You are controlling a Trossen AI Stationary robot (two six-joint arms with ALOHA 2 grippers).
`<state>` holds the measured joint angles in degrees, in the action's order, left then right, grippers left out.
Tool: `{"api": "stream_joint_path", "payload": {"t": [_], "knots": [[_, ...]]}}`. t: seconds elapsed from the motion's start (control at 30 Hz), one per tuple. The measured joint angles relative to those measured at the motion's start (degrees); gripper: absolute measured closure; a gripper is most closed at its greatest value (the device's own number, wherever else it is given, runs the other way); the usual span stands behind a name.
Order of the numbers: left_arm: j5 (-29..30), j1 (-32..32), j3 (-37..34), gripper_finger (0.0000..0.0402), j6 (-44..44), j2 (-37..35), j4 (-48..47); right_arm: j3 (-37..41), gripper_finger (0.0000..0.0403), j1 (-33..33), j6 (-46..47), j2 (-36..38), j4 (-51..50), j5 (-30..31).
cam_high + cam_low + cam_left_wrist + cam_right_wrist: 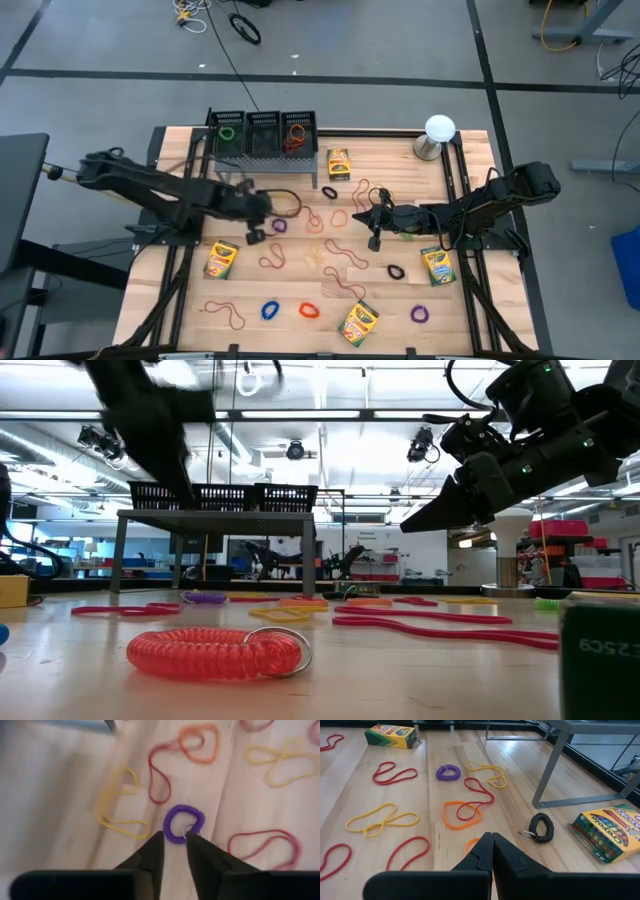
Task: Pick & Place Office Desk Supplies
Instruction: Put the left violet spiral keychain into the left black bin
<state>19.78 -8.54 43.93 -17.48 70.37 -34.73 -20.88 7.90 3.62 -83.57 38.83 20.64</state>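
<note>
Left gripper [174, 842], over the left-centre of the wooden table [470, 310]: fingers parted by a narrow gap, nothing between them. The purple coil loop [184, 822] lies flat on the table just beyond the fingertips, apart from them; in the high view the same loop [279, 226] sits just right of the gripper [256, 236].

Right gripper [492, 842], over the right-centre of the table: fingers pressed together, empty. A black coil loop [541, 827] lies near it, to one side of the fingertips; an orange band [461, 815] and a red band [476, 795], overlapping each other, lie on the table just beyond them.

Crayon boxes, four counted in the high view: one at the far centre [339, 164], one at the left [220, 259], one at the near centre [359, 321], and one at the right [437, 266].

Coil loops in the high view: purple, two (the second near the right corner [420, 314]); black, two ( [329, 192], [396, 271]); blue, one [269, 310]; red, one [308, 310]. Thin tan and red bands lie scattered over the middle of the table; their number cannot be told.

Black mesh organizer [264, 135], three compartments, on a raised shelf at the far left: a green loop in the left compartment, orange and red loops in the right. A white ball on a metal base [438, 135] stands at the far right.
</note>
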Motion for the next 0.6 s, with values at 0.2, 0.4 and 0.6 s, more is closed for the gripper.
{"api": "stream_joint_path", "payload": {"t": [0.2,0.4,0.6], "knots": [[-7.35,5.41,-3.00,0.0256,5.18,9.55,11.22,0.02,0.0398,0.01,0.00,0.00,0.00,0.00],[-10.94,6.23,-2.79,0.0232,11.96,16.64,17.10,0.02,0.0398,0.02,0.00,0.00,0.00,0.00],[-10.30,4.97,-2.29,0.0226,12.62,21.57,17.40,0.02,0.0398,0.02,0.00,0.00,-0.02,0.00]]}}
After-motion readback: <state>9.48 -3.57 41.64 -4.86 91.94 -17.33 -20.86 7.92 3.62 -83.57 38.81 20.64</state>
